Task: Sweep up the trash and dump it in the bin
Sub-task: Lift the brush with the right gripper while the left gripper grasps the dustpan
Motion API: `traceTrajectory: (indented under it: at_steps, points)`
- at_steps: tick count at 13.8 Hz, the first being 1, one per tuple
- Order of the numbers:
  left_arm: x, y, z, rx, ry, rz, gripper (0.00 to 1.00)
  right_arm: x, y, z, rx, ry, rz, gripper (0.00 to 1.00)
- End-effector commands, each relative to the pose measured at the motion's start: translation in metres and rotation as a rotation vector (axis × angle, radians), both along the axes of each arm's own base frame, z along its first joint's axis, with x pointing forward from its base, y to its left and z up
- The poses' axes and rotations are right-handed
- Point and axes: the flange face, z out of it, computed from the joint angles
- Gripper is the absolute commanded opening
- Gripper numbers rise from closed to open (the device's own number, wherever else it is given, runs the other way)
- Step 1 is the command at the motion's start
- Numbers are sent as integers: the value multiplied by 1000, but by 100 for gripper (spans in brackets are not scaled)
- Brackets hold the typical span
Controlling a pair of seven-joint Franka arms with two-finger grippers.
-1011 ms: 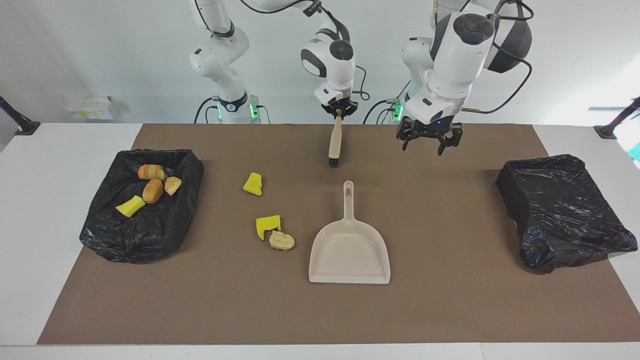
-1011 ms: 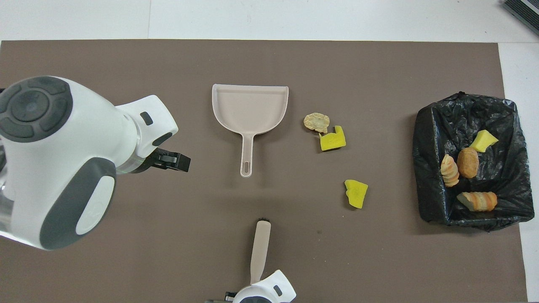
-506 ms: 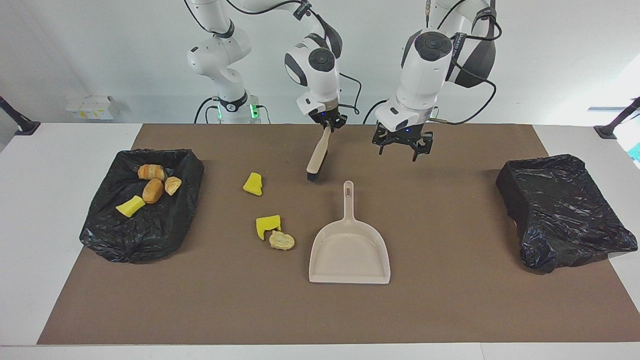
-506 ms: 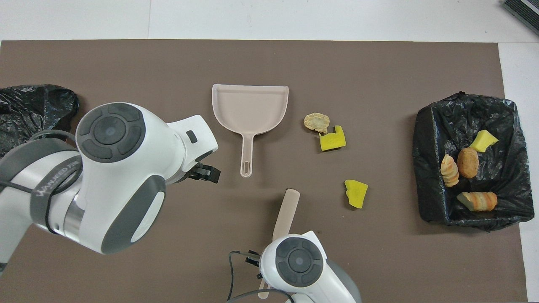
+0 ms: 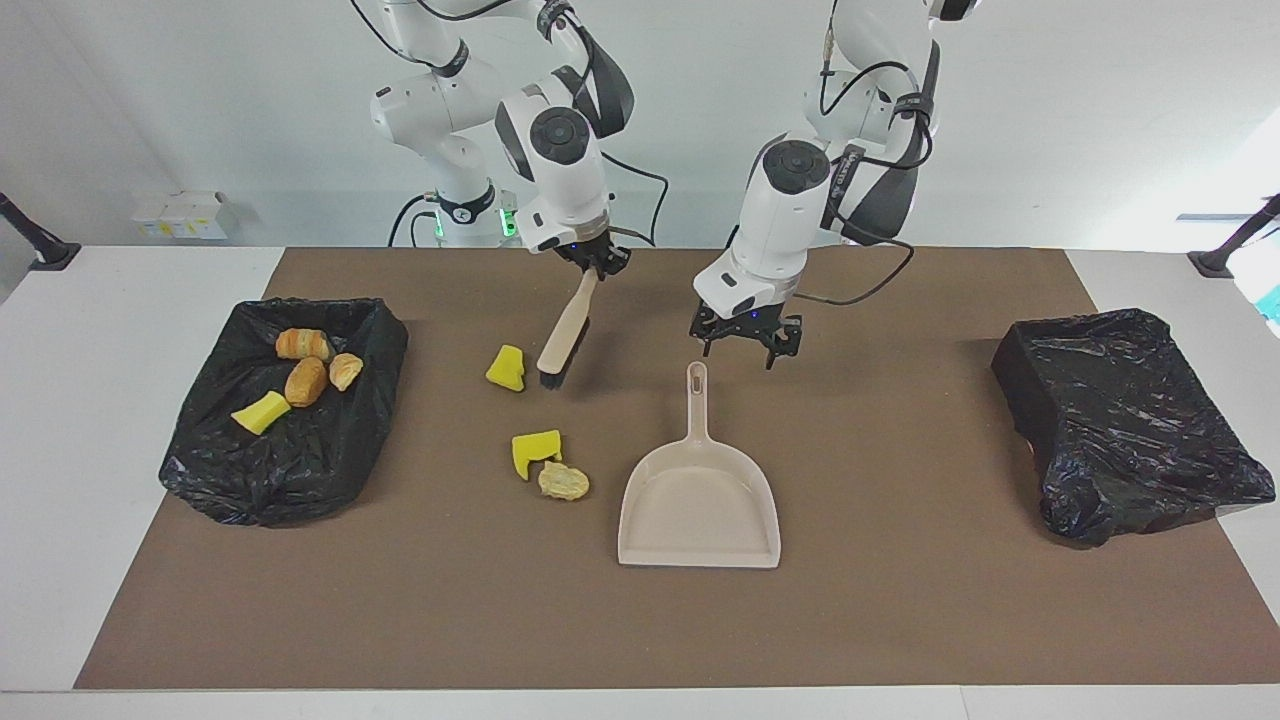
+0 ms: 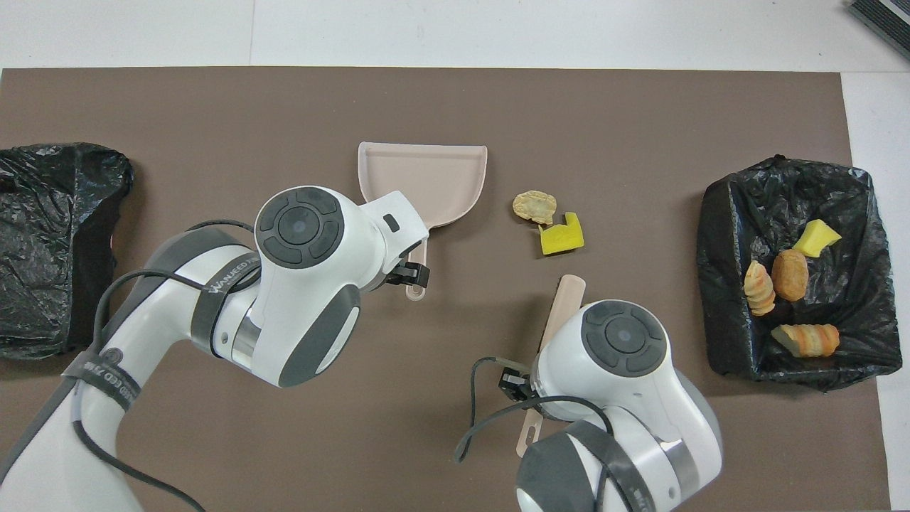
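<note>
Right gripper (image 5: 598, 265) gripping brush (image 5: 563, 335), left gripper (image 5: 742, 342) spread

Bright, even overhead light; soft shadows, sharp focus, no glare.

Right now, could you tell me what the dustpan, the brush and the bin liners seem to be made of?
The dustpan looks like moulded beige plastic: smooth, thin-walled, matte, with a hanging hole in its handle. The brush, held in the right hand, has a matching beige handle, probably plastic, and dark bristles. Both bin liners look like thin black plastic film: crinkled, with glossy highlights.
</note>
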Motion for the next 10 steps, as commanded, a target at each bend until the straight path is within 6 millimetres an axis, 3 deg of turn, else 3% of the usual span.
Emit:
traceTrajectory:
  at_steps: [1, 3, 7, 10]
  points:
    - [3, -23, 4, -32, -13, 85, 100, 1, -34, 1, -79, 19, -19, 0]
    - [-3, -38, 7, -42, -20, 102, 100, 10, -71, -6, -96, 43, -42, 0]
    - [3, -42, -10, -49, -25, 122, 100, 20, -116, -15, -98, 78, -29, 0]
    - [7, -46, -26, -53, -29, 121, 100, 2, -143, -26, -71, 88, 21, 0]
